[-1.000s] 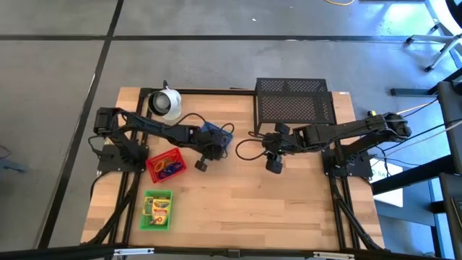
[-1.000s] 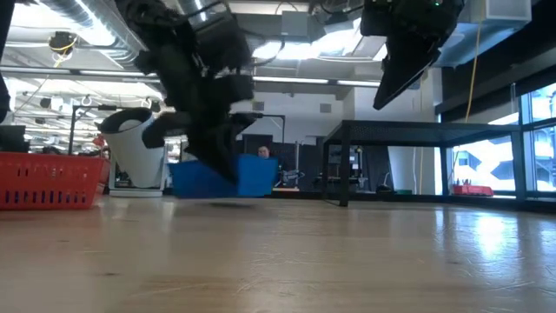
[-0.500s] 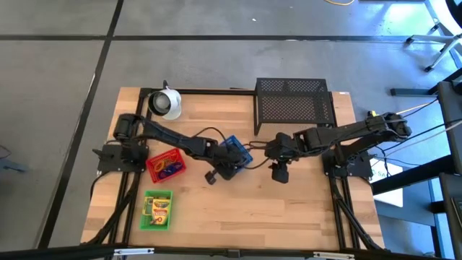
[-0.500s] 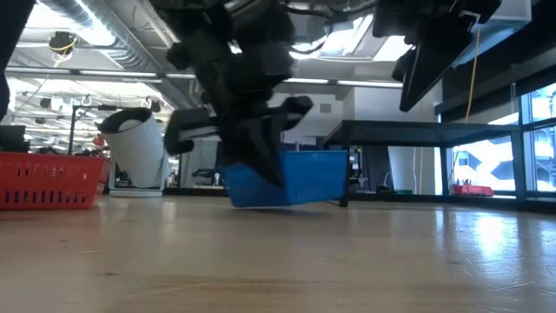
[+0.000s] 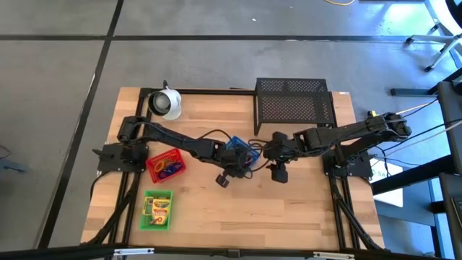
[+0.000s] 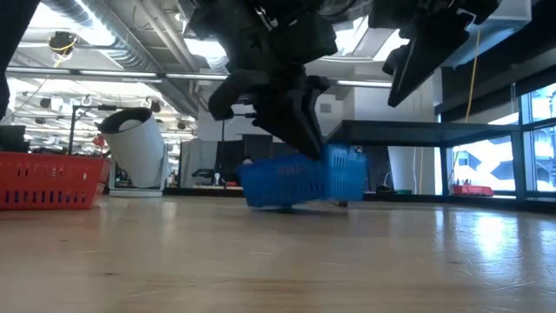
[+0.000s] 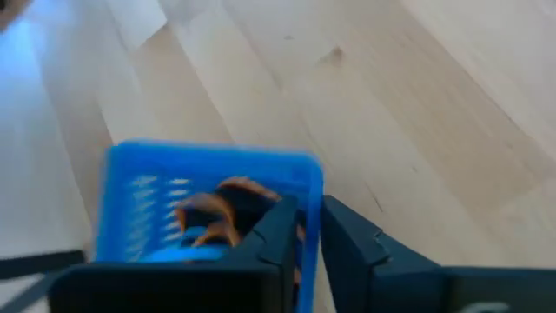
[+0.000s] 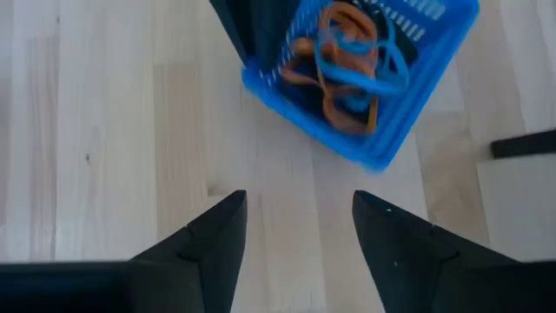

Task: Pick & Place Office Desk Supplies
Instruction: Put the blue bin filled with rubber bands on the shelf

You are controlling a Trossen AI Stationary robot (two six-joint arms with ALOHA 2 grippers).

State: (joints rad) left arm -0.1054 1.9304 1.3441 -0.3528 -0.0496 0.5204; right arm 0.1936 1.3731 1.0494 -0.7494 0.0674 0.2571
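**A:** Where is the blue tray (image 5: pixel 240 150)?

**B:** Mid-table, in front of the black wire-mesh rack (image 5: pixel 294 101), between the two arms. The left gripper (image 7: pixel 308 228) has one of its fingers (image 7: pixel 276 233) inside the tray and the other outside, straddling one wall. They sit close against it, but the wrist picture is blurred, so whether they pinch the wall or have just slackened I cannot tell.

**A:** Is the tray flat on the wood?

**B:** From table height it looks tipped, and the gripper hides its top edge there, so I cannot say how much of it rests on the table (image 5: pixel 289 209).

**A:** What is in it?

**B:** Orange and blue loops (image 8: pixel 347 52), tangled; the right wrist camera looks down on them. Part of the tray is cut off at that picture's edge.

**A:** And the right gripper (image 8: pixel 300 230)?

**B:** Spread wide, holding nothing, above bare wood just beside the tray, apart from it.

**A:** Anything else?

**B:** The red tray (image 5: pixel 167 165) with small loops lies to the left of the left gripper, beside that arm's base, and the green tray (image 5: pixel 157 209) with yellow-green boxes sits farther toward the table's front edge. A white round object (image 5: pixel 166 103) stands at the far corner.
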